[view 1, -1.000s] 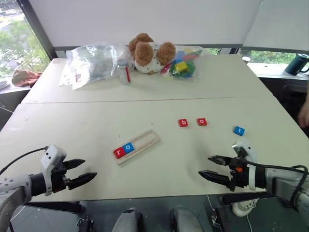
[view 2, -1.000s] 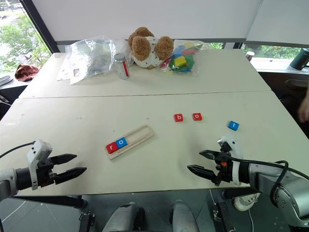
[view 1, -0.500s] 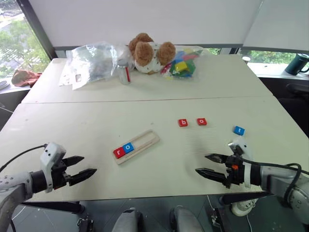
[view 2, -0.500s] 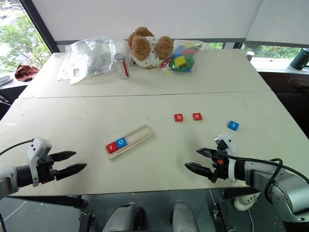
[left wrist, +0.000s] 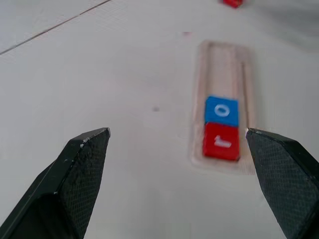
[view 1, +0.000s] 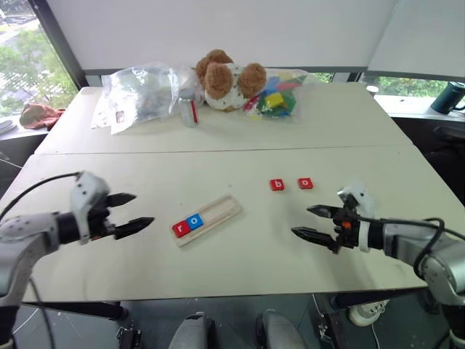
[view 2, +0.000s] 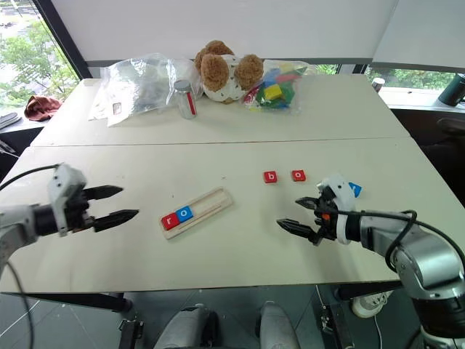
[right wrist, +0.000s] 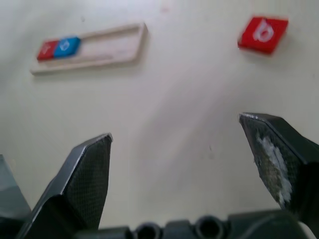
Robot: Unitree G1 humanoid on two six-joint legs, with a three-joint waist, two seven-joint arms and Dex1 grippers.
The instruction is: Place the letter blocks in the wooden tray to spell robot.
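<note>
We see the tray (view 1: 206, 219) lying at a slant on the worktop (view 1: 218, 171), holding a red r tile (view 1: 179, 229) and a blue o tile (view 1: 193, 222) touching at its near end; the rest is bare. Red b (view 1: 277, 185) and o (view 1: 306, 183) tiles lie apart beyond, on the right, and a blue tile (view 2: 354, 189) peeks behind the right gripper (view 1: 312, 222). Left gripper (view 1: 135, 212) hovers beside the tray. Both jaws gape wide, holding nothing. Bags of blocks (view 1: 275, 93) and a teddy (view 1: 225, 78) sit far back.

I'm seeing bare table (view 1: 240, 254) lying open between both grippers and the wooden tray (view 1: 206, 219), with the red b (view 1: 277, 185) and o (view 1: 305, 183) tiles and a blue tile sitting loose right of it, clutter staying far back.
</note>
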